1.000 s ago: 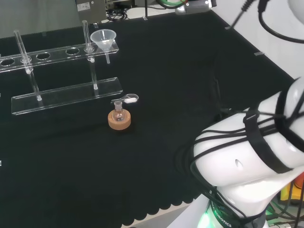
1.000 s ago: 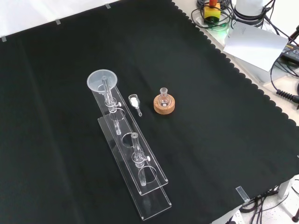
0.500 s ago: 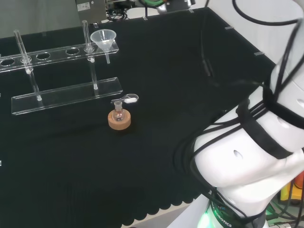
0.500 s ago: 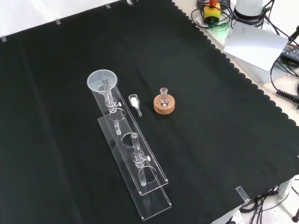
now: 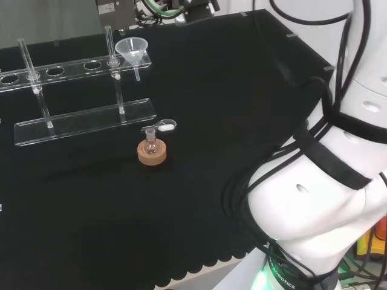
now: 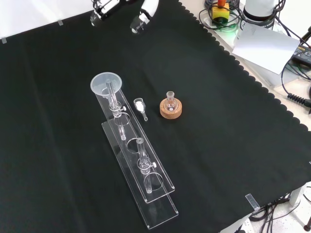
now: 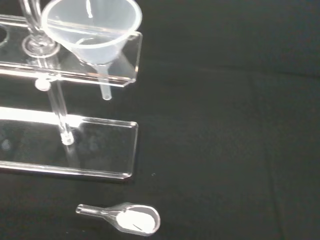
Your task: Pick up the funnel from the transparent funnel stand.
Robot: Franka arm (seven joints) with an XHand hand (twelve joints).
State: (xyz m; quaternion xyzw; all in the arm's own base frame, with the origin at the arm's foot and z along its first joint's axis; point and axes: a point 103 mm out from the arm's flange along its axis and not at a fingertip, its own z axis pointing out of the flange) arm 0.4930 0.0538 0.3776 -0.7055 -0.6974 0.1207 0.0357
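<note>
On the cloth: a clear stand (image 6: 137, 167) lies lengthwise, its upper shelf drilled with holes and carried on thin posts over a base plate.
Funnel (image 6: 105, 83): seated in the end hole of the shelf, cone up, stem hanging down through the hole; in the head view it is at the shelf's right end (image 5: 133, 52), in the wrist view close and large (image 7: 91, 31).
Neighbours: a small scoop (image 6: 140, 106) with white powder lies just beside the base; a little flask (image 6: 170, 100) sits in a cork ring (image 6: 172, 108) near it.
Hand (image 6: 142, 18): at the top edge of the front view, well apart from the funnel and touching nothing; the fingers are wide apart.
Arm: its big white links stand at the right of the head view, bound with black cables; the wrist camera looks down at the funnel's end of the stand.
Progress: my reading is that this is the approach, with the funnel not yet touched.
Risk, tipping: a post stands right beside the cone, so a sideways approach could knock it and shift or topple the light stand.
Risk, jamming: lifting at a tilt could catch the stem in its hole and drag the shelf up.
Risk, spill: a low sweep could scatter the scoop's powder or upset the flask.
</note>
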